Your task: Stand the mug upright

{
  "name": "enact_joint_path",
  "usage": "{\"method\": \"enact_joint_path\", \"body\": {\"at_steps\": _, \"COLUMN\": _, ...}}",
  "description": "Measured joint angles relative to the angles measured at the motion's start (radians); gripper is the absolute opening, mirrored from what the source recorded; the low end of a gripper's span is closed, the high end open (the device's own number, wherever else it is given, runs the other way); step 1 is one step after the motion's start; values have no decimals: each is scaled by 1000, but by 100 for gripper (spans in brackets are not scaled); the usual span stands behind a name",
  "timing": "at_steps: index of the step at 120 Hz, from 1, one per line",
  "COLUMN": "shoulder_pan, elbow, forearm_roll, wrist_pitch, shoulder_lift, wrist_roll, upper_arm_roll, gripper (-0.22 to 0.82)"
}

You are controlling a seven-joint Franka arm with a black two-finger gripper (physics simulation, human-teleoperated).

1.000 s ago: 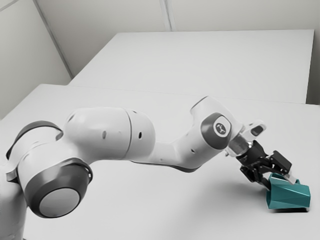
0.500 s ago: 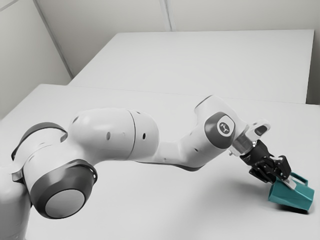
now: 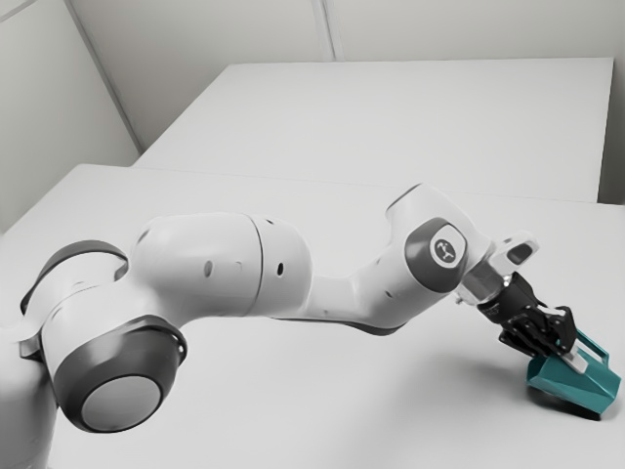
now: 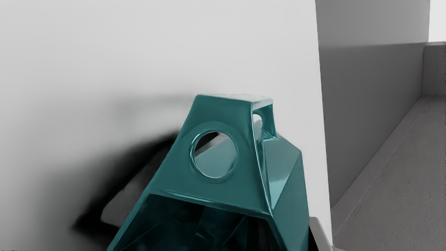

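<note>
Pinching the teal mug (image 3: 569,388), the gripper (image 3: 578,362) tilted it; the wrist view revealed its dark hollow.

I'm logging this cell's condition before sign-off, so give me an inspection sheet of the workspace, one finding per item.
Surface: pale, plain table, with a dark shadow beside the mug.
Job's things: the teal mug is tilted, not upright; its handle is on its upper side. Whether it touches the table cannot be told.
Clutter: nothing seen.
Pincer: black, at the mug, pinching it.
Cables: nothing seen.
Surroundings: pale wall behind a second pale surface, beyond the table.
</note>
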State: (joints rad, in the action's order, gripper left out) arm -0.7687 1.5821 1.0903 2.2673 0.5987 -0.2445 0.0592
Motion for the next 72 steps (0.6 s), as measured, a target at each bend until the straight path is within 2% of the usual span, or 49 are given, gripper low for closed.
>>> {"method": "enact_joint_path", "body": {"at_steps": 42, "shoulder_pan": -18, "elbow": -2, "forearm_roll": -68, "wrist_pitch": 4, "shoulder_lift": -40, "wrist_roll": 39, "upper_arm_roll": -8, "gripper": -16}}
{"method": "enact_joint_path", "body": {"at_steps": 72, "shoulder_pan": 48, "elbow": 61, "forearm_roll": -267, "wrist_pitch": -2, "shoulder_lift": -142, "wrist_roll": 92, "upper_arm_roll": -1, "gripper": -16}}
